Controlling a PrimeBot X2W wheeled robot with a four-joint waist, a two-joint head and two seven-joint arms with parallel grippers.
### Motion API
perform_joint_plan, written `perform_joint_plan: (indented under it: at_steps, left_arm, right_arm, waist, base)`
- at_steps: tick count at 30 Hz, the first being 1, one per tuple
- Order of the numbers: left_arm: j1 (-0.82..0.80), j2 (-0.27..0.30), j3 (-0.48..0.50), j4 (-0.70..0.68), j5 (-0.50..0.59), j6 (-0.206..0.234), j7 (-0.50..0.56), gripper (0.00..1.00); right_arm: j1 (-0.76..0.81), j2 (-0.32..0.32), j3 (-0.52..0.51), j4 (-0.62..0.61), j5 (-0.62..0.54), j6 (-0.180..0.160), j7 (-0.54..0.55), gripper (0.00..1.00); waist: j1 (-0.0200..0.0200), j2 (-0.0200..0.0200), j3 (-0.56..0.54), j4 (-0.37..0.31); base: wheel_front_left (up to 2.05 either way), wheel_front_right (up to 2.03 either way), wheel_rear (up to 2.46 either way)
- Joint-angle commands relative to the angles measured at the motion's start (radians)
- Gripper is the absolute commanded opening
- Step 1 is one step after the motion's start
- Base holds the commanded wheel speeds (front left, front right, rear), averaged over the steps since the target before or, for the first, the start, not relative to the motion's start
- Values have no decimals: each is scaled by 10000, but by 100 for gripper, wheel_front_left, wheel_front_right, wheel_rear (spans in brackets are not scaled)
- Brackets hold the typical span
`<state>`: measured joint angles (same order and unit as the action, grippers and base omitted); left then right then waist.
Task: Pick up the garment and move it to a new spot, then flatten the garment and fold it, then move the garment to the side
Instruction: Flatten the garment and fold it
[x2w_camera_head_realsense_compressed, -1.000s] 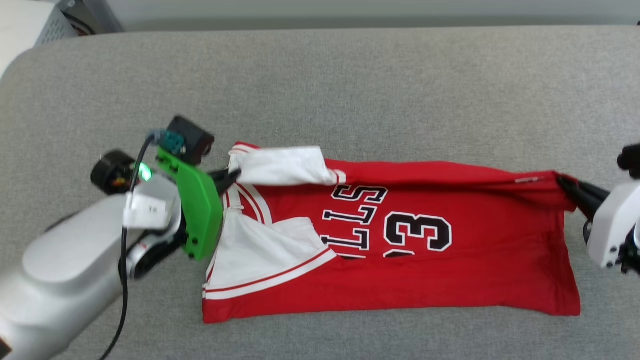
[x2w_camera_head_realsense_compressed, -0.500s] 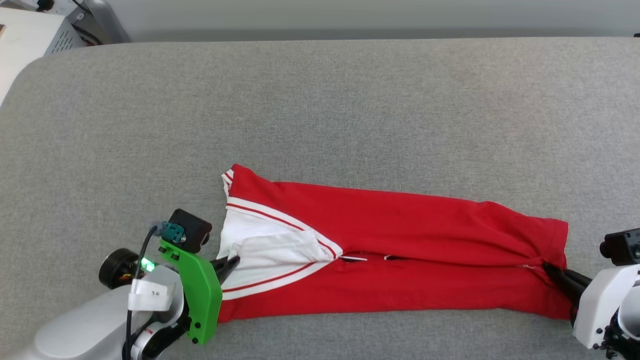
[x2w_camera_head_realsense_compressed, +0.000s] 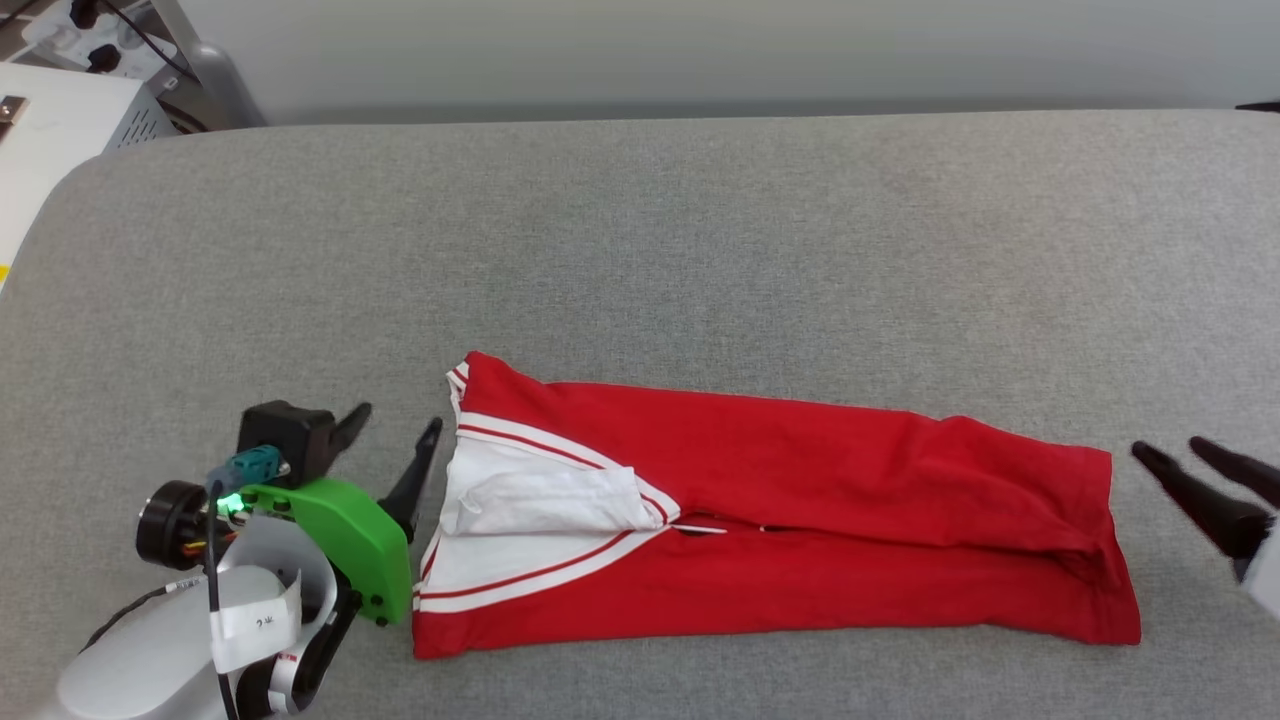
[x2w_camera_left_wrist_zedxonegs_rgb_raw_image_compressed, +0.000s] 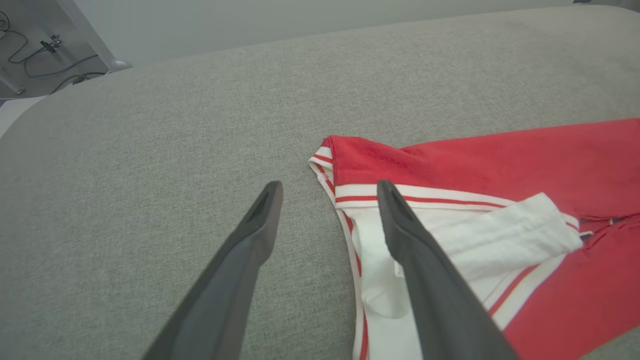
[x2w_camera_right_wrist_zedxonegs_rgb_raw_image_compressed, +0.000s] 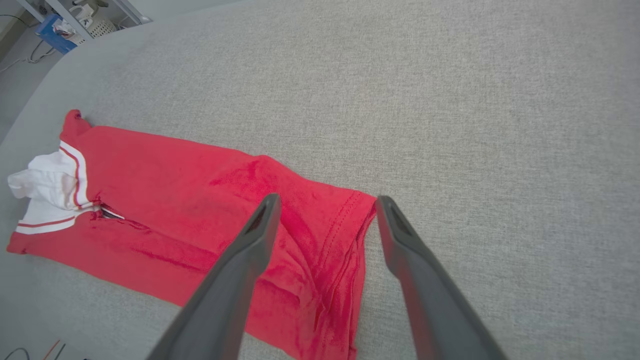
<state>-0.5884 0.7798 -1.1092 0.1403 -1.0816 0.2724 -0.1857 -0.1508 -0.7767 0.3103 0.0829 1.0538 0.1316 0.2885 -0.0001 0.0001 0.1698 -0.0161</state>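
The garment (x2w_camera_head_realsense_compressed: 800, 520) lies folded lengthwise into a long red band on the grey surface, white sleeves and striped trim at its left end. Its lettering is folded out of sight. My left gripper (x2w_camera_head_realsense_compressed: 397, 422) stands open just left of the sleeve end, off the cloth. In the left wrist view the garment (x2w_camera_left_wrist_zedxonegs_rgb_raw_image_compressed: 475, 210) lies to the right, with one finger of the left gripper (x2w_camera_left_wrist_zedxonegs_rgb_raw_image_compressed: 327, 192) over the white sleeve. My right gripper (x2w_camera_head_realsense_compressed: 1170, 450) is open just right of the hem. In the right wrist view the right gripper (x2w_camera_right_wrist_zedxonegs_rgb_raw_image_compressed: 325, 205) is open above the garment's (x2w_camera_right_wrist_zedxonegs_rgb_raw_image_compressed: 200, 200) hem corner.
The grey padded surface (x2w_camera_head_realsense_compressed: 700, 250) stretches wide behind and beside the shirt. A white cabinet (x2w_camera_head_realsense_compressed: 60, 110) and cables stand beyond its far left corner. In the right wrist view, shelving with a blue item (x2w_camera_right_wrist_zedxonegs_rgb_raw_image_compressed: 55, 32) stands off the surface at the upper left.
Both grippers carried the far edge of the shirt toward me, folding it over the lettering, then opened and let go. The camera view also shifted.
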Motion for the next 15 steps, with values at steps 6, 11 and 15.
perform_joint_plan:
  at_steps: [6,11,15]
  left_arm:
    - [579,-227,1164,-491,667,1245,-725,100]
    - [1244,-810,2760,-870,2092,1957,-756,100]
    - [1969,-1456,3971,-976,3272,2039,-758,100]
  right_arm:
    - [220,-682,-696,336,1297,-9,1256,100]
    - [-2,-519,-512,1083,1426,-9,2000,100]
    - [-311,-19,-137,1677,1285,-9,2242,100]
  waist:
    - [1,-1,7,217]
    - [1,-1,239,430]
    - [1,-1,428,620]
  base:
    - [0,0,0]
    - [0,0,0]
    - [0,0,0]
